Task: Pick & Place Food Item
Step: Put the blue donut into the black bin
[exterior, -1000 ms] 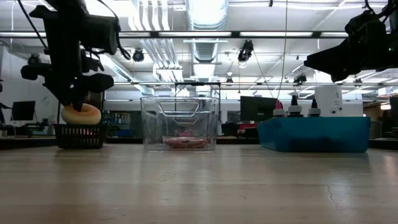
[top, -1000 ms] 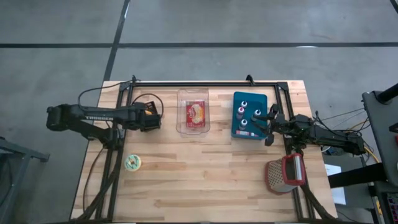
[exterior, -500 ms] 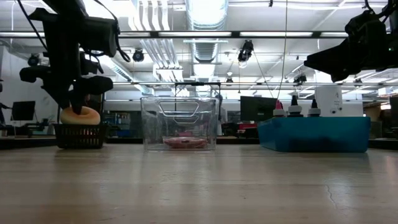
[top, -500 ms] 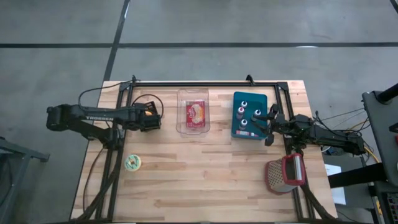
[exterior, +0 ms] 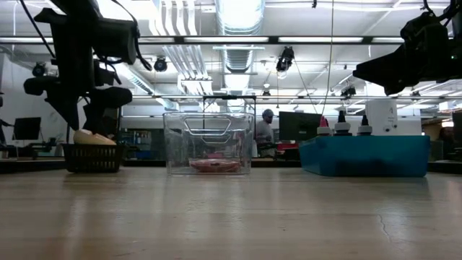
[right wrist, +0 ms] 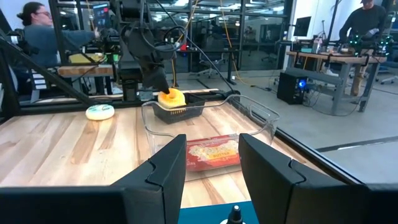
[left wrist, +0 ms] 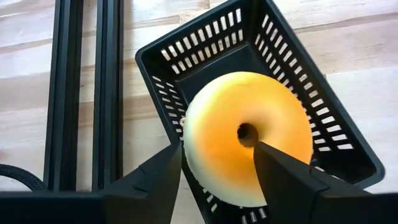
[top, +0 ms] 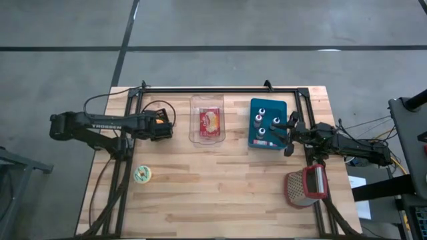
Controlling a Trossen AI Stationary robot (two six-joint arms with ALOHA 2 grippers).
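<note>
A yellow-glazed donut [left wrist: 217, 124] lies in the black slotted basket [left wrist: 280, 37] at the table's far left, resting on the basket's floor and tilted against its wall. In the low view only the donut's top [exterior: 92, 137] shows above the basket's rim [exterior: 92, 148]. My left gripper [left wrist: 217, 148] hangs open just above the donut, pointing steeply down, one finger at its outer left edge, the other over the ring by its hole. My right gripper [right wrist: 212, 146] is open and level at the right edge of the teal tray [top: 268, 123], with nothing between its fingers.
A clear container [top: 208, 120] holding a red food packet stands mid-table at the back. The teal tray holds several small bottles. A round green-and-white piece [top: 142, 175] lies near the left front, a red-framed grater [top: 307, 187] at the right front. Black frame rails border the table.
My left gripper has opened and let go of the donut without moving away. The donut, held above the basket's rim before, has dropped into the basket and now sits lower and tilted.
</note>
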